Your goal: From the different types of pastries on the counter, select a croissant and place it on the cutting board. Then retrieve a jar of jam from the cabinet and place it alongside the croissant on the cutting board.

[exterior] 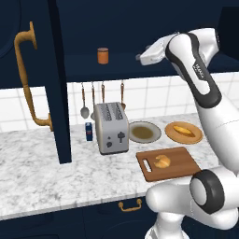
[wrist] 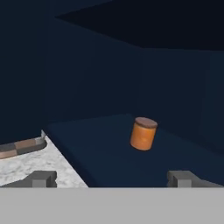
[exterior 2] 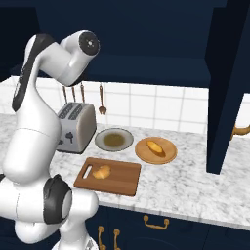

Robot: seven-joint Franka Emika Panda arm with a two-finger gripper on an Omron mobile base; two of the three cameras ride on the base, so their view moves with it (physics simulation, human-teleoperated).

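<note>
Jar of jam (wrist: 143, 133) upright on the cabinet (exterior: 60, 84) shelf, gripper (wrist: 113, 178) before it with jaws released and empty, croissant (exterior: 162, 161) on cutting board (exterior: 182, 164) below.

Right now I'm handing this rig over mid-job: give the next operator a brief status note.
Pincer: open, empty, raised at cabinet-shelf height, aimed at the jar of jam, not touching it.
Jar of jam: upright on the shelf of the open cabinet.
Croissant: on the cutting board, on the counter.
Done: croissant placed.
Left: grasp the jar, set it on the board beside the croissant.
</note>
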